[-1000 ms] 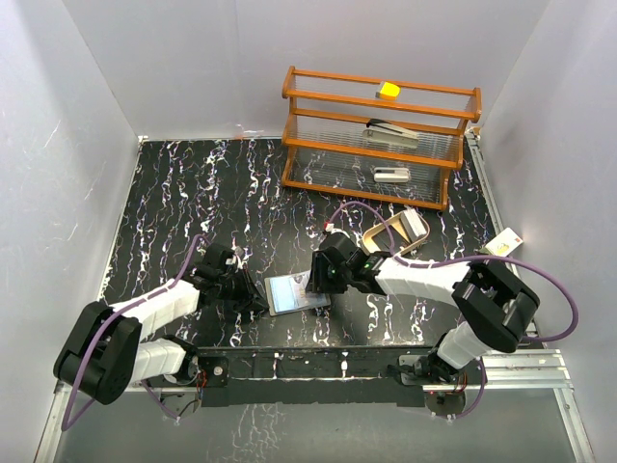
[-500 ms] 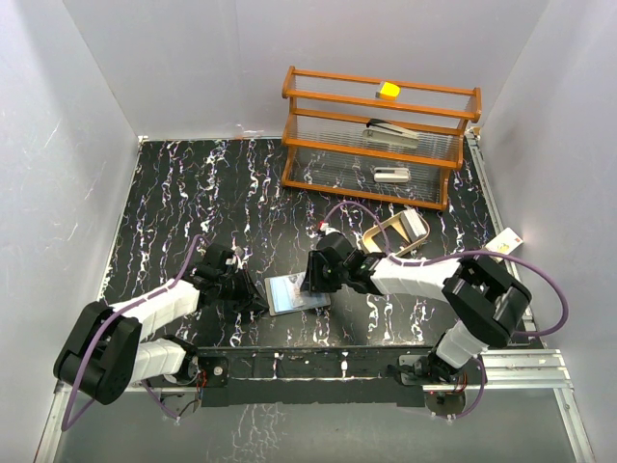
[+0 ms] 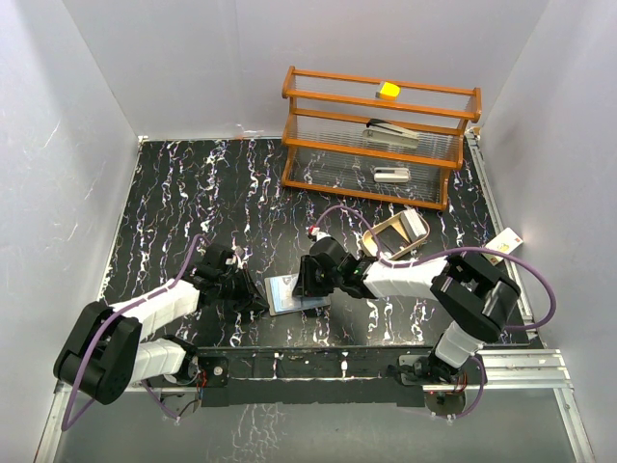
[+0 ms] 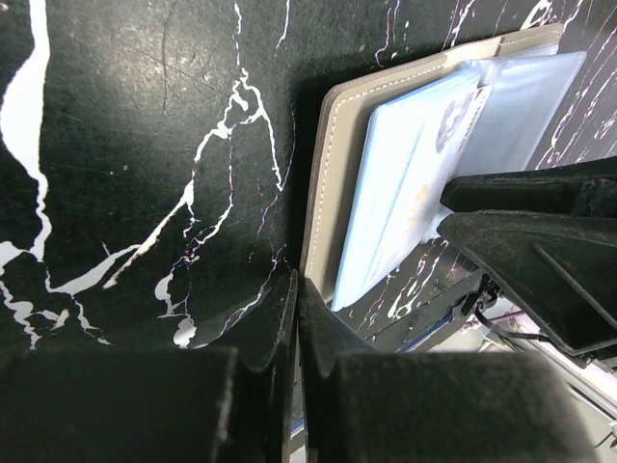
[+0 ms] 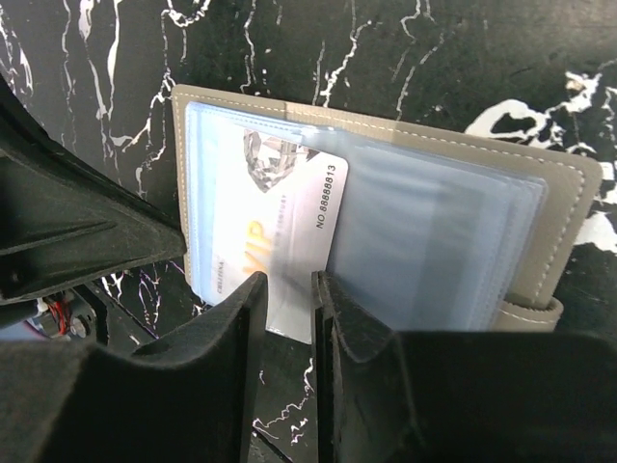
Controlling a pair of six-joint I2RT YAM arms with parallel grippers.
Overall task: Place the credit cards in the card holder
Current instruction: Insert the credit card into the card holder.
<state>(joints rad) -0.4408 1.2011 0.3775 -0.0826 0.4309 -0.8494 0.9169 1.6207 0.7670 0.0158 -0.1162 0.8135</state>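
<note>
Top external view: a small grey leather-like bifold card holder [image 3: 289, 295] lies open on the black white-veined marbled table [image 3: 193, 212], near its 6 o'clock edge. The left gripper [image 3: 256, 299] sits at the holder's 9 o'clock side, and the right gripper [image 3: 307, 281] is over its 2 o'clock corner. A wooden rack with ribbed clear panels [image 3: 376, 135] stands toward the table's 1 o'clock, with a small yellow block [image 3: 388, 90] on its top shelf. A tan oval wooden tray [image 3: 378, 239] rests tilted between the rack and the right arm.

In the left wrist view, the left gripper's [image 4: 297, 289] jaws are clenched together with no gap. Their tips touch the stitched grey edge of the holder [image 4: 323, 193].

In the right wrist view, a pale blue-and-white plastic card [image 5: 280, 217] printed with "VIP" and a row of digits lies partly inside one of the holder's [image 5: 559, 203] clear plastic sleeves [image 5: 434, 231]. Its 6 o'clock end pokes out past the sleeve. The right gripper's [image 5: 289, 282] jaws stand a narrow gap apart at that exposed end. The card's flat face shows through the gap, so they are not pinching it.
</note>
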